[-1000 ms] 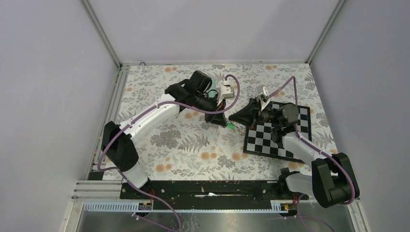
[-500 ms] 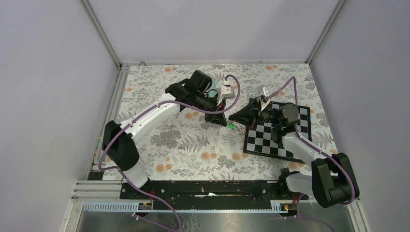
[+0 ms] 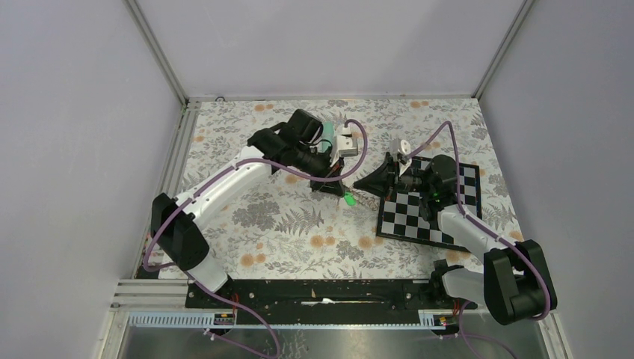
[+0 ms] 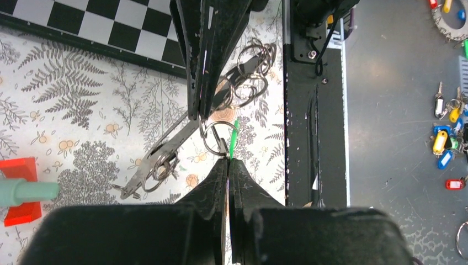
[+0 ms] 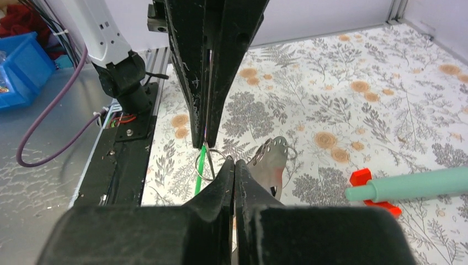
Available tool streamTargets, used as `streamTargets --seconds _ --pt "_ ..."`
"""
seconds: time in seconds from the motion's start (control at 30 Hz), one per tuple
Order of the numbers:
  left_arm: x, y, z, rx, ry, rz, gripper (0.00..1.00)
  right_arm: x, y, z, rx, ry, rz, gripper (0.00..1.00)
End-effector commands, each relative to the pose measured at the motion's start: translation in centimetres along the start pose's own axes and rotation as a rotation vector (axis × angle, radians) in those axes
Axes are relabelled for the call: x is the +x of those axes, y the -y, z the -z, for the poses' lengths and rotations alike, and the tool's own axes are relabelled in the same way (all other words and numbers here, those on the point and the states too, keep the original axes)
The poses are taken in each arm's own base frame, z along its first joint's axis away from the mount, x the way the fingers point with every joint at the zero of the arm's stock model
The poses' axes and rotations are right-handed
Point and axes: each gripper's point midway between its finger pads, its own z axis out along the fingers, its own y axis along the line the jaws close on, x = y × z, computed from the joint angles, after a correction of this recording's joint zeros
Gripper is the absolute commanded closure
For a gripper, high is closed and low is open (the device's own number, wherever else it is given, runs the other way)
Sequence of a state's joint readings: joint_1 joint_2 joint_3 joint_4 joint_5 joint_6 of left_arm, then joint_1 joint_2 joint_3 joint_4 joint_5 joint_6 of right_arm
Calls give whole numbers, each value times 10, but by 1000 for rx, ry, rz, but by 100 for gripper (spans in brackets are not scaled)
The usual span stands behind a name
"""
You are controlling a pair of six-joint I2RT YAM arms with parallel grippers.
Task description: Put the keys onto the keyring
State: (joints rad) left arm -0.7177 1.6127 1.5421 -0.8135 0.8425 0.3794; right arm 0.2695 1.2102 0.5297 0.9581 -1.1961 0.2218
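Note:
In the left wrist view my left gripper [image 4: 227, 160] is shut on a key with a bright green head [image 4: 234, 137]; a thin wire ring [image 4: 216, 138] hangs at its tip. The right gripper [image 4: 200, 116] comes in from above, shut on the thin wire ring; behind it is the keyring [image 4: 157, 160], a flat grey strip carrying small rings that slopes down to the cloth. From the right wrist, my right gripper [image 5: 234, 162] is shut, with the keyring [image 5: 274, 160] just behind it and the green key [image 5: 200, 168] to its left. From above, both grippers meet tip to tip near the green key [image 3: 349, 200].
A checkered board [image 3: 430, 213] lies under the right arm. A teal stick [image 5: 408, 185] on a red base [image 5: 367, 176] stands behind the left gripper. More wire rings [image 4: 251, 72] lie bunched by the board's corner. The black rail [image 3: 321, 292] runs along the near edge.
The left arm has swung slightly left and towards the front, carrying the green key with it. The right gripper has hardly moved, still tip to tip with the left one.

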Motion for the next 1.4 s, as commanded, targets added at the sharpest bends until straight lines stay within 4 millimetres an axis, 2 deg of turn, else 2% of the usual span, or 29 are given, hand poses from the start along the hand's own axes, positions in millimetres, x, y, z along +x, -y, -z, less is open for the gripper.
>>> streamTargets --seconds 0.0,0.17,0.23,0.43,0.57,0.67,0.83,1.0,1.1,1.17,1.3,1.37 --pt "15 3 3 6 -45 2 100 -12 8 -1 11 -12 100 100" --pt "32 -6 -2 -7 -96 -5 100 -1 9 0 7 -34 67 100" --pt "37 -12 -3 -19 -111 -2 100 4 8 0 -2 -45 48 96" --pt "48 -31 -5 -52 -156 33 100 24 2 4 -26 -90 -12 70" --pt "54 -46 -7 -77 -206 68 100 29 4 6 -8 -116 -25 48" --pt "59 -58 -8 -91 -259 93 100 26 11 9 28 -137 -39 44" --pt "57 -91 11 -186 -313 91 100 22 25 14 107 -190 -41 41" --pt "56 -113 48 -267 -330 95 100 23 31 19 152 -204 -45 40" --pt "84 -106 57 -269 -415 90 100 25 34 21 169 -208 -42 40" --pt "119 -98 57 -257 -496 111 100 27 36 23 175 -212 -33 39" --pt "209 -86 59 -242 -696 201 100 29 36 24 179 -214 -29 39" --pt "242 -78 64 -226 -771 243 100 30 36 25 180 -215 -29 39"
